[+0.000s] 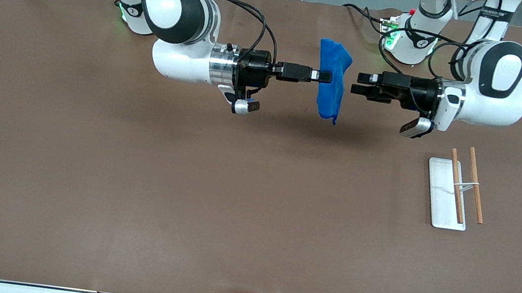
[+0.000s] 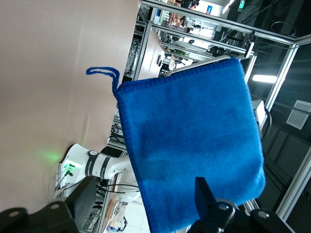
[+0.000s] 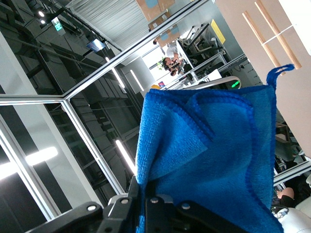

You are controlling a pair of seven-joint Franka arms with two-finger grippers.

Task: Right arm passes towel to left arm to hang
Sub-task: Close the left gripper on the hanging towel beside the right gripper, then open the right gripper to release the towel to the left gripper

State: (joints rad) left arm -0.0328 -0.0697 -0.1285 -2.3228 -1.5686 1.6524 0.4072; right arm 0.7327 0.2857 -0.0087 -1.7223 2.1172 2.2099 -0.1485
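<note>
1. A white rack [image 1: 440,198] with two wooden sticks [image 1: 466,186] lies nearest the front camera, toward the left arm's end of the brown table [image 1: 138,176]
2. The right gripper [image 1: 325,77] is clamped on the blue towel [image 1: 331,80], holding it up in the air over the table
3. The left gripper [image 1: 359,85] faces the towel just beside it, jaws parted, not touching it

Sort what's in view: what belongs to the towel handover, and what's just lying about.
Part of the job:
towel, up over the table
right claw, shut on it
left claw, open beside it
white rack with two wooden sticks, for hanging the towel

Lying about:
nothing
</note>
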